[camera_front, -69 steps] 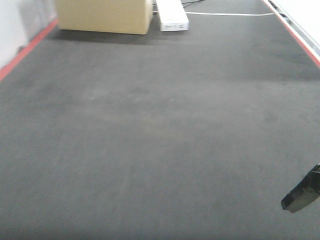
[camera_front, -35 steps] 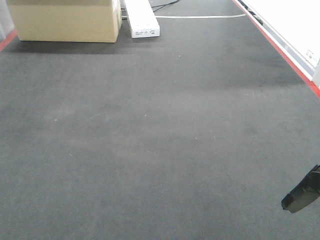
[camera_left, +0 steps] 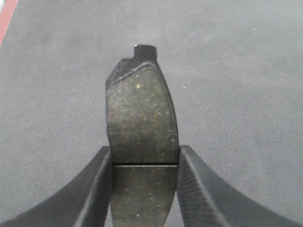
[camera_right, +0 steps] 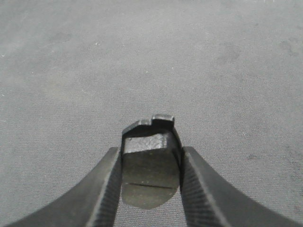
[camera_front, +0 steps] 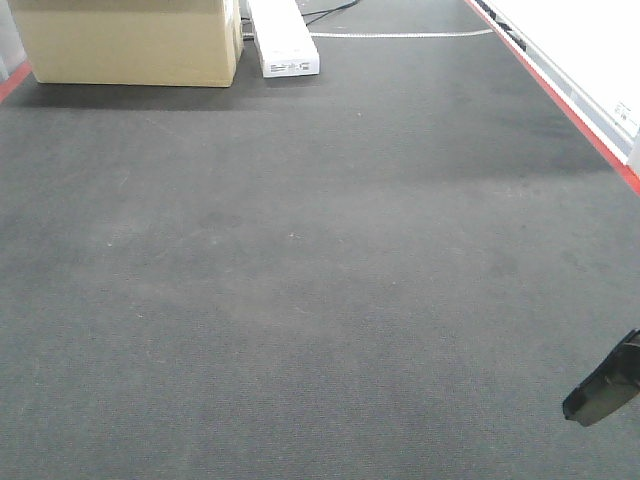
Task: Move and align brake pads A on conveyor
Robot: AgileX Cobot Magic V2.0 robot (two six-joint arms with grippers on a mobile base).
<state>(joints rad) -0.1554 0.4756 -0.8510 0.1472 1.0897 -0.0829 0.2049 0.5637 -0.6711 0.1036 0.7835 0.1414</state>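
Item 1: left gripper, clamped at the groove of 1 brake pad, over the conveyor.
Item 2: right gripper, clamped on a 2nd pad.
We advise lowering both flat with long edges parallel before release.
The wrist views show the pads, the front view just part of one; only the front view shows the cardboard box.

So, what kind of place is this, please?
Probably a factory or workshop line: a wide dark conveyor with red edge stripes, a cardboard box at its far end, and the left gripper and right gripper each clamping a brake pad.
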